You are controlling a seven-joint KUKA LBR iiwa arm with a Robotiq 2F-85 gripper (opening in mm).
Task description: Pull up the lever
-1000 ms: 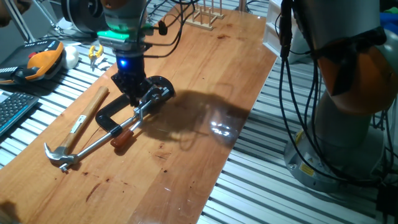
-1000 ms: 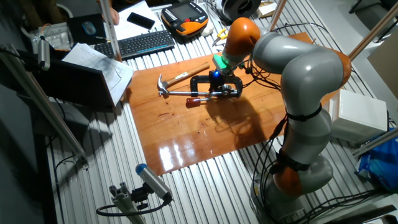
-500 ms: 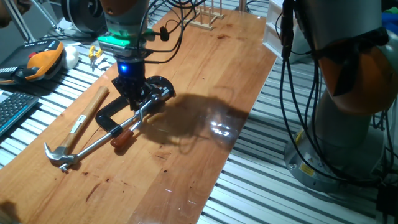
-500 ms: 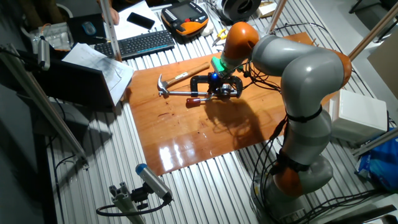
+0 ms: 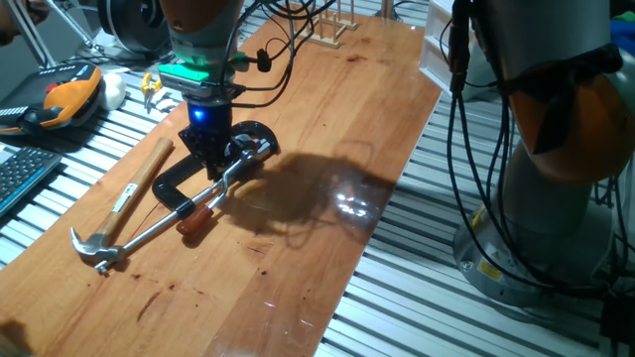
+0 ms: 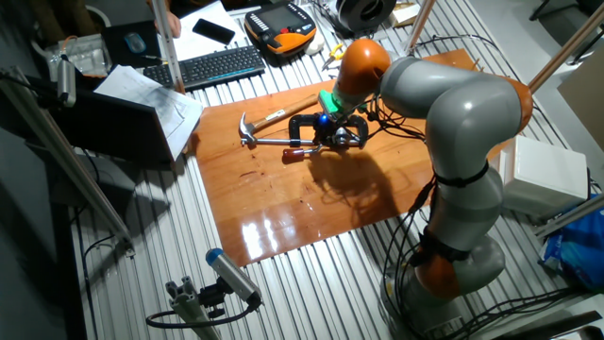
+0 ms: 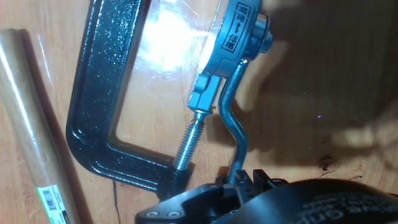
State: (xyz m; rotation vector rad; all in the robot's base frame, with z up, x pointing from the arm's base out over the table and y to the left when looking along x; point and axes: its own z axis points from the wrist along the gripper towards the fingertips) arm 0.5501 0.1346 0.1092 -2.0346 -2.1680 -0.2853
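While the grey and orange arm (image 6: 453,123) bends over the wooden table (image 5: 327,129), its gripper (image 5: 210,157) points down at the black clamp (image 5: 177,178) lying flat on the boards. Beside the clamp, on the side away from the arm's base, lies a hammer (image 5: 124,203) with a wooden handle, its steel head (image 5: 91,250) near the table edge. From the clamp a long steel rod (image 5: 159,230) reaches toward the hammer head. The lever (image 5: 220,186) runs from the clamp's silver pivot block (image 7: 233,43) out to a reddish-brown tip (image 5: 193,220) that lies low by the boards, just beside the rod. In the hand view the bent silver lever (image 7: 235,127) passes down under the dark gripper body (image 7: 249,199), next to the clamp's threaded screw (image 7: 189,140). The fingers are closed to a narrow gap; whether they hold the lever cannot be told.
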